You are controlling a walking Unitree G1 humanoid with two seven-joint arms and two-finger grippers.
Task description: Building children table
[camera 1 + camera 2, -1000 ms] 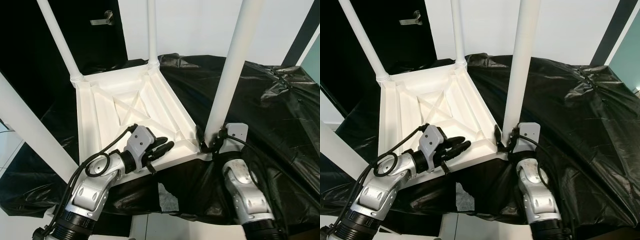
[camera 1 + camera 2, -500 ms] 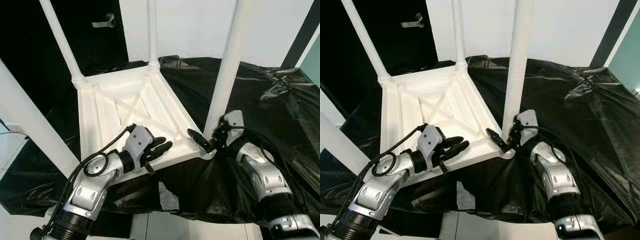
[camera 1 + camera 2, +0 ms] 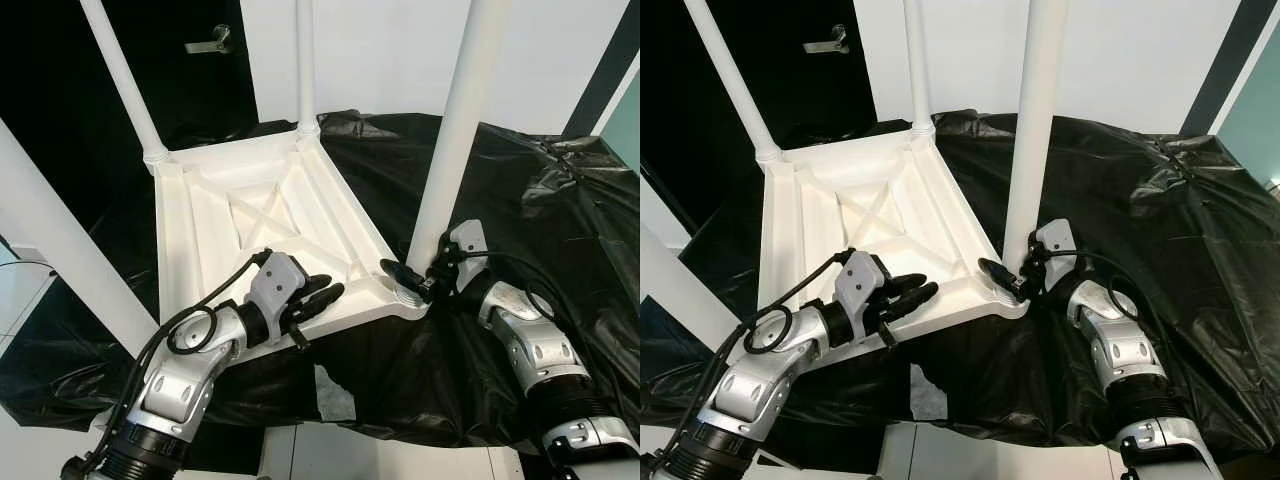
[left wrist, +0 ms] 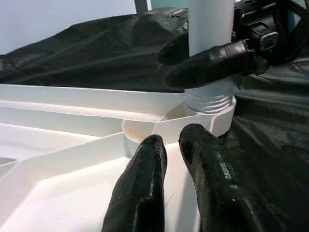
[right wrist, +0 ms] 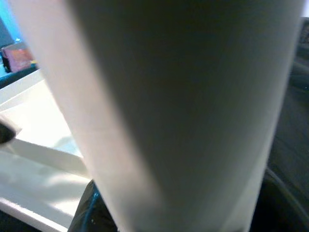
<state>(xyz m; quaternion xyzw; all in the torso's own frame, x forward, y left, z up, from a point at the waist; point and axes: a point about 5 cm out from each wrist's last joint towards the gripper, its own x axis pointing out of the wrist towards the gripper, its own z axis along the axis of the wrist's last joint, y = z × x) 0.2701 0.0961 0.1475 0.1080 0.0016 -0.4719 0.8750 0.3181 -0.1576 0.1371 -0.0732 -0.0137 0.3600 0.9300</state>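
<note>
Left eye view: an upturned white children's table lies on a black sheet covering the tabletop, its legs pointing up.
Right end effector: its fingers sit either side of the base of the near right leg, at the corner socket; fingers narrow around the leg, apparently gripping it.
Left end effector: fingers nearly together, holding nothing, held just above the table's underside, inside the near rim.
Step in hand: likely seating or twisting this leg into its socket.
Doing it well: keep the leg upright, turn at the base, and let the left end effector hold the frame down so it cannot slide.
Writing: none readable.
</note>
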